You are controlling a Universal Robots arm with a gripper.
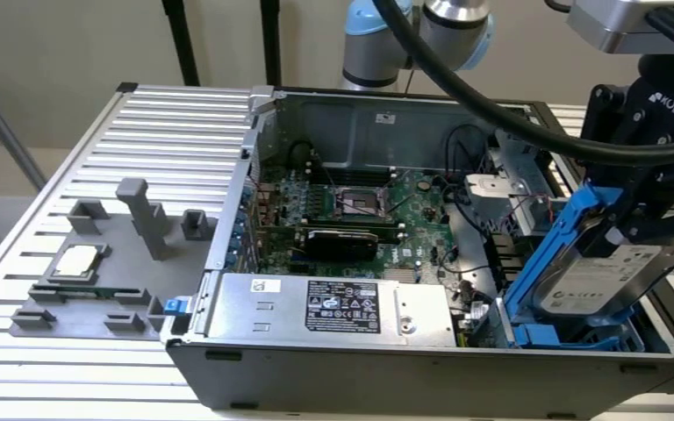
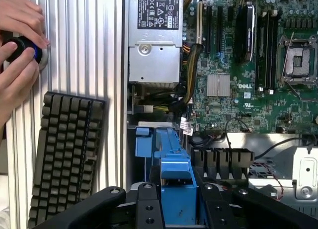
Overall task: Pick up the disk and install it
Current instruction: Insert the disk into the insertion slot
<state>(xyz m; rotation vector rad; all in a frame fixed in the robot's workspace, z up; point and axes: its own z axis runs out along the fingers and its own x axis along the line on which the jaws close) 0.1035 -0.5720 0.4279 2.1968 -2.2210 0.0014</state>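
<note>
- Disk (image 1: 595, 282) hangs tilted at the exterior view's right. Its lower end is down in the front corner of the case (image 1: 431, 373), and its upper end is raised and leans out over the case wall.
- Gripper (image 1: 648, 230) is clamped on the disk's upper end. In the wrist view you can see the blue rail pinched between the two black fingers (image 2: 149, 209).
- Step in hand, as I read it, is the install. The disk is lifted and its lower end appears to meet the blue cage (image 1: 544, 337), but it is not seated: it stands steep rather than lying along the cage.
- Seating it, in my judgement, calls for you to line the rails up with the cage's guides before any push, since a skewed entry would likely jam the plastic. Press along the slot, not across it.
- Mind the wires (image 2: 263, 170) just beside the bay; they could get trapped under the disk.
- PSU (image 1: 326, 307) lies near the bay on the exterior view's left, so you likely have little room sideways.
- A person's hands (image 2: 15, 75) rest on a round knob (image 2: 24, 47) on the table (image 2: 74, 40), near a keyboard (image 2: 67, 154) and well apart from the gripper.
</note>
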